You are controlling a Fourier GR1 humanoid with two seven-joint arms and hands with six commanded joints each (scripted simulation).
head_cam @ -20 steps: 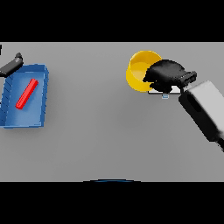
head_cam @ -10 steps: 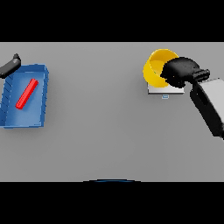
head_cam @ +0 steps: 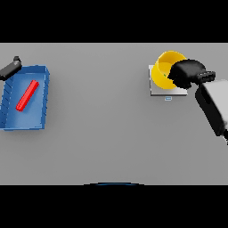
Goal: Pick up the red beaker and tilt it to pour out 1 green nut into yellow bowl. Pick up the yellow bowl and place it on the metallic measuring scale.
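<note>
The yellow bowl (head_cam: pixel 164 67) is at the right of the table, over the metallic scale (head_cam: pixel 159 91), upright, its opening facing up. My right hand (head_cam: pixel 187 73) is shut on the bowl's right rim, its arm coming in from the right edge. I cannot tell whether the bowl rests on the scale or hangs just above it. The red beaker (head_cam: pixel 27 95) lies on its side in the blue tray (head_cam: pixel 43 100) at the far left. My left hand (head_cam: pixel 10 68) shows at the left edge, just beyond the tray's far corner.
A small label (head_cam: pixel 168 98) sits at the front edge of the scale. Grey tabletop stretches between the blue tray and the scale.
My right hand has carried the yellow bowl to the right, from beside the scale to over it. The left hand and the red beaker have not moved.
</note>
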